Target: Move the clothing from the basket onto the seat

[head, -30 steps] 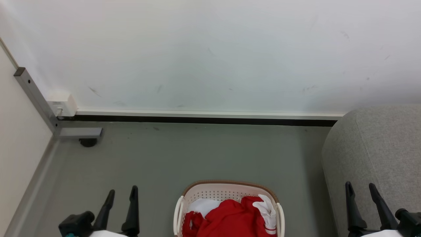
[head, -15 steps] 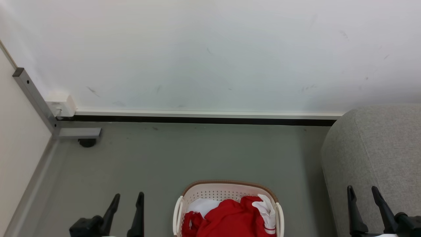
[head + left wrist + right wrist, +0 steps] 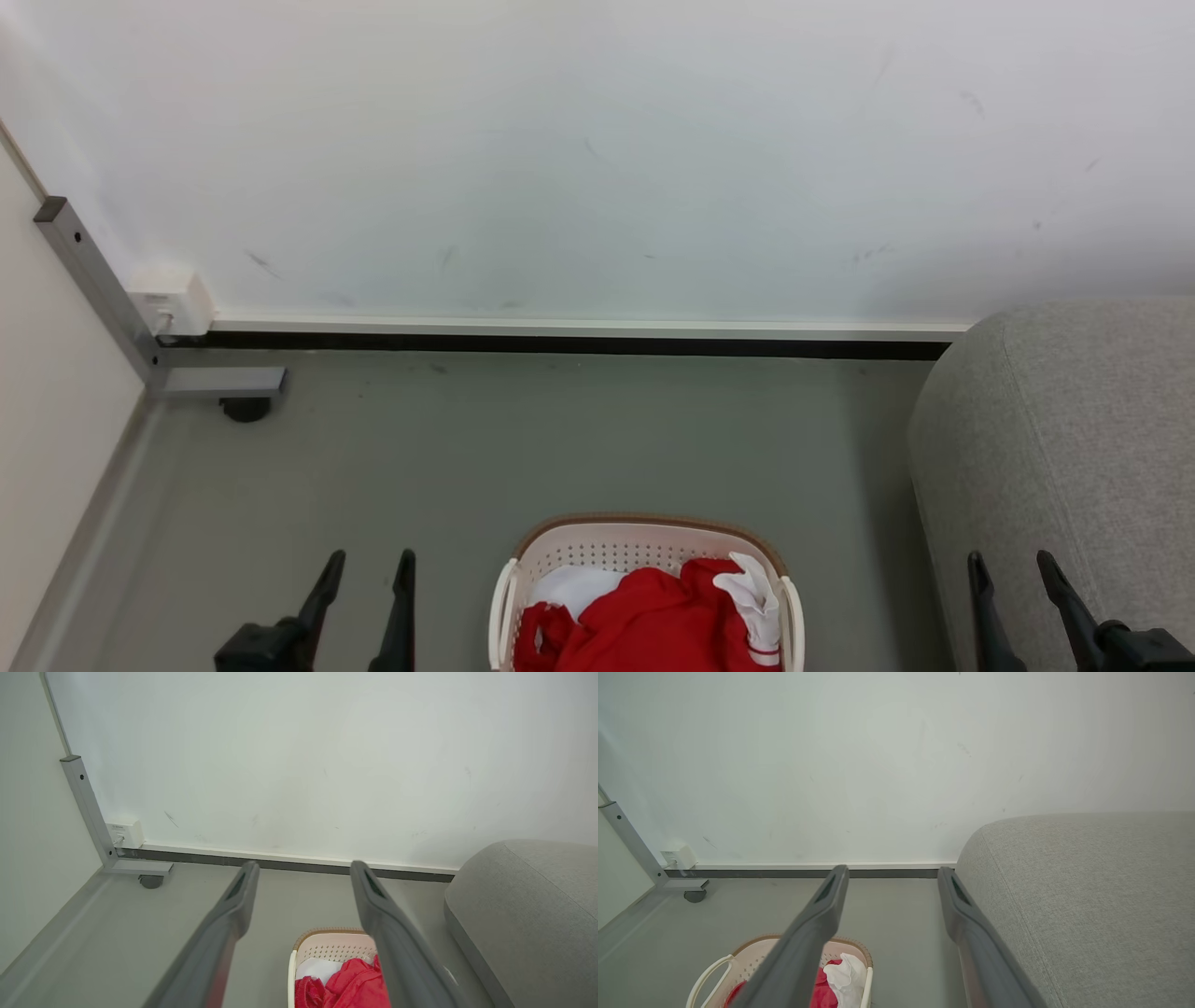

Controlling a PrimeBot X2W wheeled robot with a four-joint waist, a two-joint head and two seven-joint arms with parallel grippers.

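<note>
The cream basket (image 3: 644, 541) with a brown rim stands on the grey floor at the bottom centre of the head view, holding crumpled red clothing (image 3: 644, 625) with white trim. The grey seat (image 3: 1064, 448) rises at the right. My left gripper (image 3: 371, 565) is open and empty, left of the basket and above the floor. My right gripper (image 3: 1011, 565) is open and empty in front of the seat's side. The left wrist view has the basket (image 3: 327, 947), the clothing (image 3: 350, 982) and the seat (image 3: 523, 905). The right wrist view has the basket (image 3: 752, 949) and the seat (image 3: 1087, 896).
A white wall (image 3: 597, 149) with a dark baseboard runs behind the floor. A grey metal frame leg (image 3: 93, 280) on a black caster (image 3: 245, 408) stands at the left by a white wall socket (image 3: 168, 299). A pale panel (image 3: 47, 392) lines the left edge.
Both grippers have sunk lower in the head view. The left one has shifted a little right toward the basket. Basket and clothing stay put.
</note>
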